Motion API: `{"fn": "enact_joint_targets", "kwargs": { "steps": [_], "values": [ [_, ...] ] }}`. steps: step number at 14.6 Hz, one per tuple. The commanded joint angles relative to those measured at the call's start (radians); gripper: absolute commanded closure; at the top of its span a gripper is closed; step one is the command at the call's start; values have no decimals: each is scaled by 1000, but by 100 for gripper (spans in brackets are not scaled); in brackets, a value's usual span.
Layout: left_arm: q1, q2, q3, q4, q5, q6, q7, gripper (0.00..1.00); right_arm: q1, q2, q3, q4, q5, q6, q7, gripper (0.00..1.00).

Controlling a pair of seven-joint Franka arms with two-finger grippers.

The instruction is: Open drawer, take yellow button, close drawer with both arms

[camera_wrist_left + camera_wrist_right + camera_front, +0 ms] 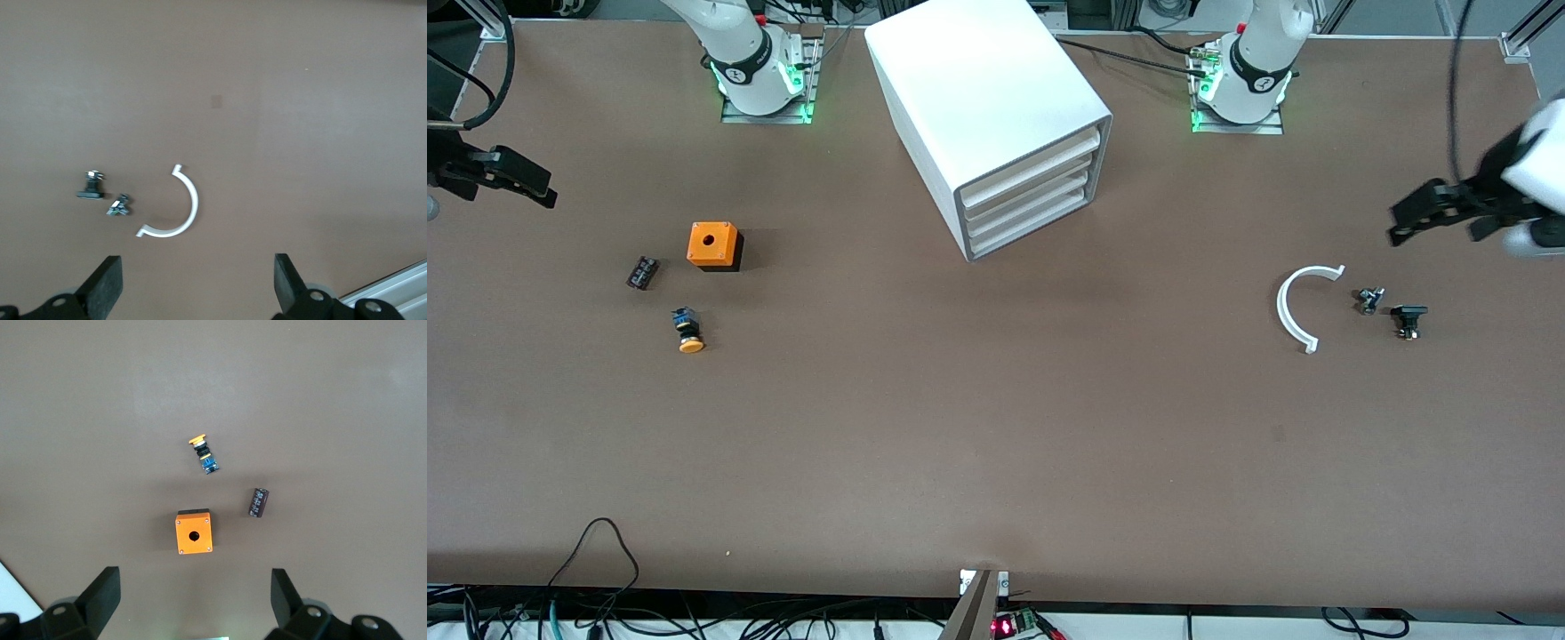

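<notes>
Robotics lab / test bench. Two white Franka arms bolted on metal base plates (765,111) w/ green status LEDs at the brown table (996,444) edge. Aluminium extrusion frame (1525,31) at the corners, loose cables (596,551) and a lit circuit board (1014,624) along the table's near edge. Small industrial parts laid out as test props, e.g. orange enclosure box (713,244).

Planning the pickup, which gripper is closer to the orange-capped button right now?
Right. The right gripper hangs open above the right arm's end of the table, where the button lies beside the orange cube. The left gripper hangs open above the left arm's end.
</notes>
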Motion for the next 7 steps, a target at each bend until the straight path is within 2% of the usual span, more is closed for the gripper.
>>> {"fn": "enact_joint_targets", "kwargs": {
  "steps": [1, 7],
  "values": [
    [-12, -2, 28, 8, 22, -21, 70, 0, 2, 0, -2, 20, 13, -24, -11, 0],
    [-7, 2, 28, 16, 21, -56, 68, 0, 2, 0, -4, 20, 11, -23, -11, 0]
  ]
}}
